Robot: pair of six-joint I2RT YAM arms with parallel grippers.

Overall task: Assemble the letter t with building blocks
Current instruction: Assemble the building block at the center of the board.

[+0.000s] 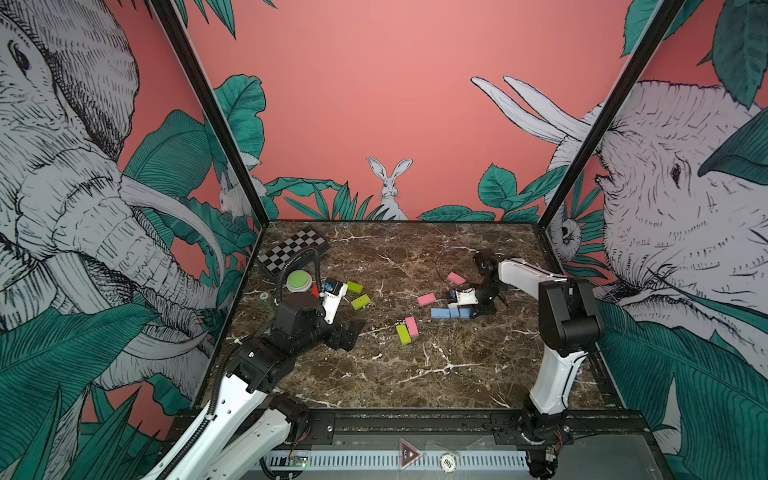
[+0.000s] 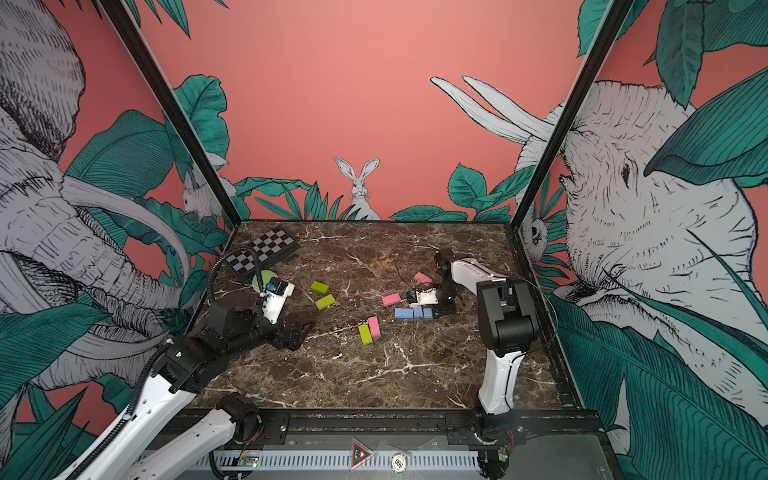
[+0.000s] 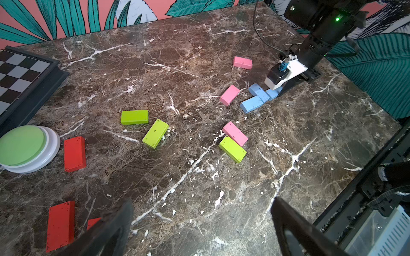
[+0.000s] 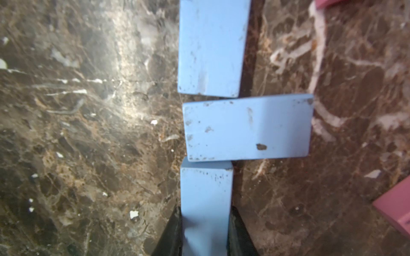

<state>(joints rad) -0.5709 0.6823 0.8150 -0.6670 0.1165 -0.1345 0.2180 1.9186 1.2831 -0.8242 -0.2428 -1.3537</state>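
Left gripper, lower left of centre in top view: jaws wide, empty; lime block lies to its right. Right of centre: right gripper clamped on light blue block, its long axis running left to right. Its end seemingly touches crosswise blue block, though view is blurred. Third blue block lies beyond, in line.

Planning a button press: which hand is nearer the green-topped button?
Left. The left hand hangs open a short way from the button; the right hand is far across, shut on a light blue block.
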